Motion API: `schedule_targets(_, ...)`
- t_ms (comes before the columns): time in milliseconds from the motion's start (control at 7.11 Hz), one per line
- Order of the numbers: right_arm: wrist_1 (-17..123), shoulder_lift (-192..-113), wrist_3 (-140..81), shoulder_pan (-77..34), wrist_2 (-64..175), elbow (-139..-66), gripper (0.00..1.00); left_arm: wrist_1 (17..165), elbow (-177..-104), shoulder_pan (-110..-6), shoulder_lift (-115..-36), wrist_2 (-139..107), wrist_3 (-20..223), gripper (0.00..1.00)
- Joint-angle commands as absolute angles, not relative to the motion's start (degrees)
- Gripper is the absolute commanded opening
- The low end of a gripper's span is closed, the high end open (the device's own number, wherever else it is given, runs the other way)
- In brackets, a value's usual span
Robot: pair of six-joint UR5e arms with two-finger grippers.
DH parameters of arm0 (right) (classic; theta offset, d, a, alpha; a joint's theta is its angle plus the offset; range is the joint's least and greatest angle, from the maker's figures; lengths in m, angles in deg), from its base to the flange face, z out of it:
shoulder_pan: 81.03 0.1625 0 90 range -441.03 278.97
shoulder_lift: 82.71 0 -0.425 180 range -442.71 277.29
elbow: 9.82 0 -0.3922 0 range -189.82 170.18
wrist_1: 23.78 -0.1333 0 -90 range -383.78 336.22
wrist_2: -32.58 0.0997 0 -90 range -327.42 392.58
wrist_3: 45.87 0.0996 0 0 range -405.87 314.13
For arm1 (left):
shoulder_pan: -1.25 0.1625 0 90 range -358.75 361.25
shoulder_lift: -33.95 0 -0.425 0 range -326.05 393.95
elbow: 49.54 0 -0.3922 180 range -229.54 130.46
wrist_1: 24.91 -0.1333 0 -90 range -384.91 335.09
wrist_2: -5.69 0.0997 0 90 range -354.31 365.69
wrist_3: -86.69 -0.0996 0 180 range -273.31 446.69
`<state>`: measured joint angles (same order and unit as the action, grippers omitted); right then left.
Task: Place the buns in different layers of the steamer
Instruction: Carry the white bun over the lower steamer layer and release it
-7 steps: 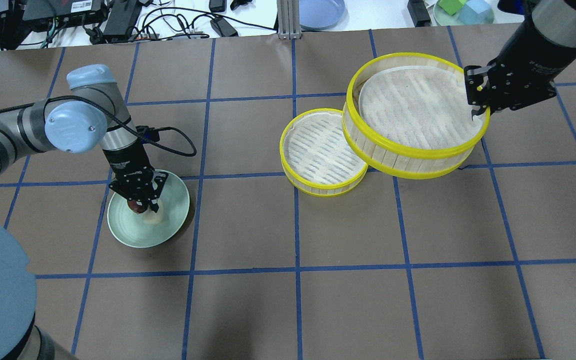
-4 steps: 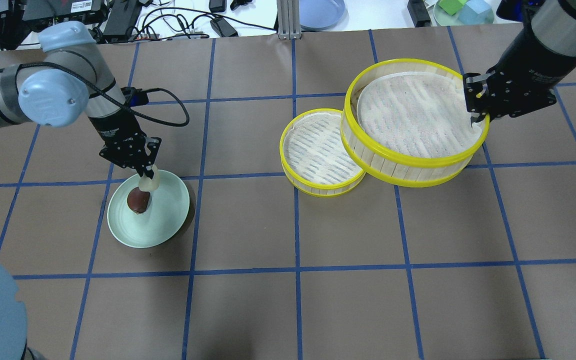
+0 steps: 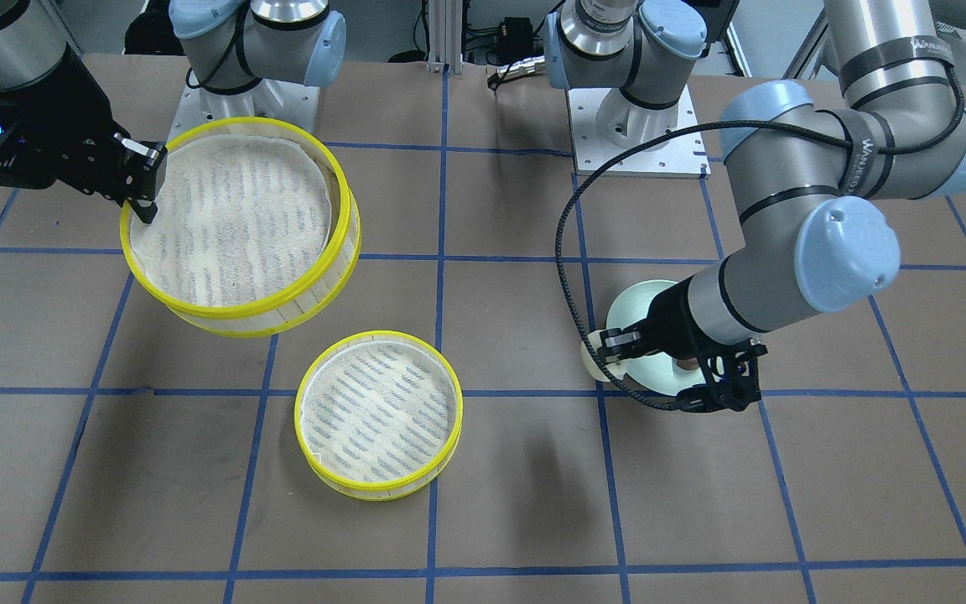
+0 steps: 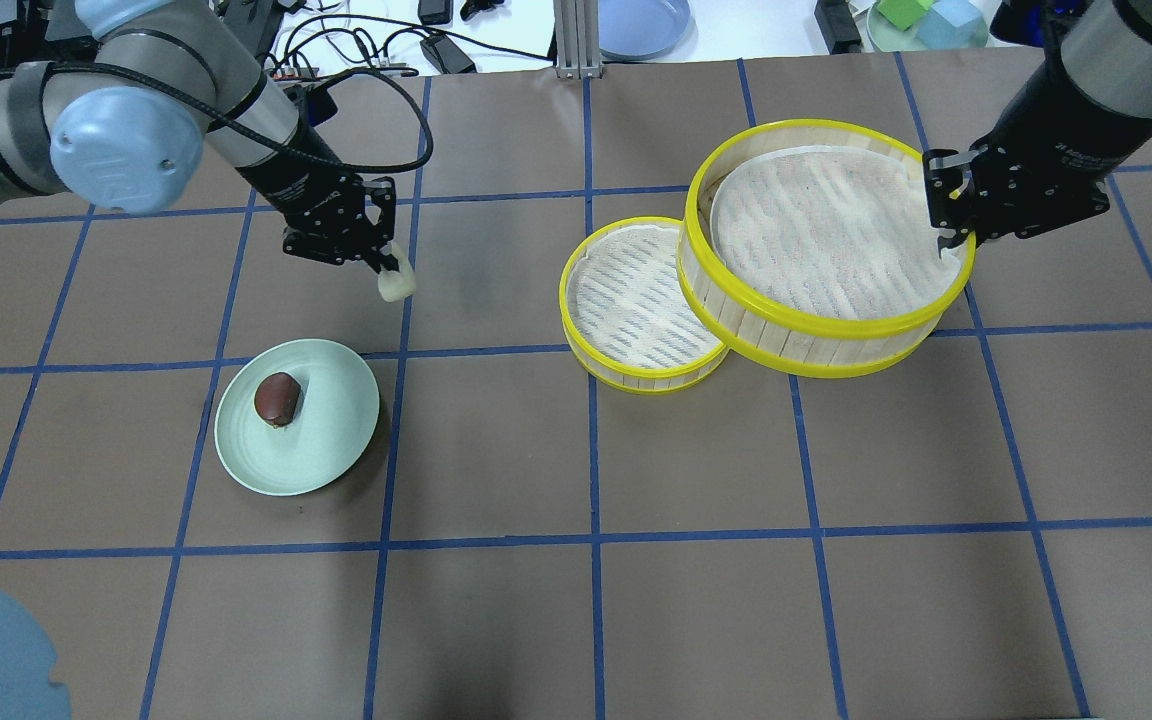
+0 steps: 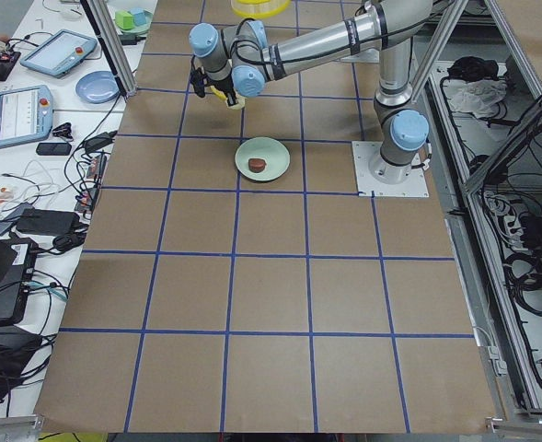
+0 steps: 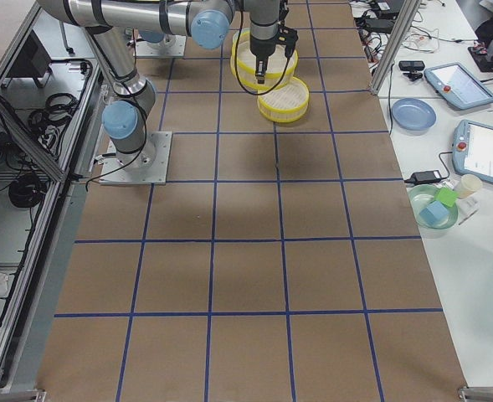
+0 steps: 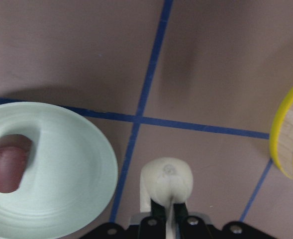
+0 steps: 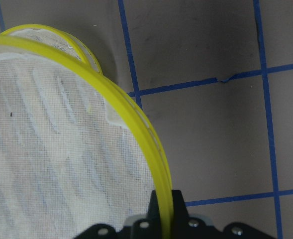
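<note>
Two holds — my left gripper (image 4: 388,268) pinches the cream bun (image 4: 395,287) aloft, off the green plate (image 4: 336,440) bearing the brown bun (image 4: 277,398), and my right gripper (image 4: 946,235) clamps the raised tray (image 4: 786,345) by its rim near the lower tray (image 4: 568,300).

White lettering on a black band (image 3: 864,156) wrapped around the left arm (image 3: 793,168) begins "WAN"; the rest is unclear. Small white print on the right arm's black wrist (image 4: 1064,142) is too blurred to read.
</note>
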<state>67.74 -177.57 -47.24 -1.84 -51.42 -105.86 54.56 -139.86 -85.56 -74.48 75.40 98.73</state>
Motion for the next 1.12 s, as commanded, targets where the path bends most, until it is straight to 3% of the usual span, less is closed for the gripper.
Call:
schedule_targets(0, 67.72, -177.54, -47.28, -1.84, -51.36, -105.88, 0.0, 47.27, -140.33, -90.49, -76.43, 66.56, 108.27, 0.0)
schedule_targets(562, 67.72, -177.54, -47.27, -1.84, -51.35, -105.88, 0.0, 32.88, -141.64, -96.65, -83.63, 58.34, 110.86, 0.0)
schedule_targets(703, 67.72, -177.54, -47.28, -1.84, -51.36, -105.88, 0.0, 30.75, -141.65, -97.97, -84.96, 58.34, 112.43, 0.07)
schedule_targets(984, 67.72, -177.54, -47.28, -1.84, -51.36, -105.88, 0.0, 28.18, -141.56, -99.47, -86.02, 58.86, 114.37, 0.44)
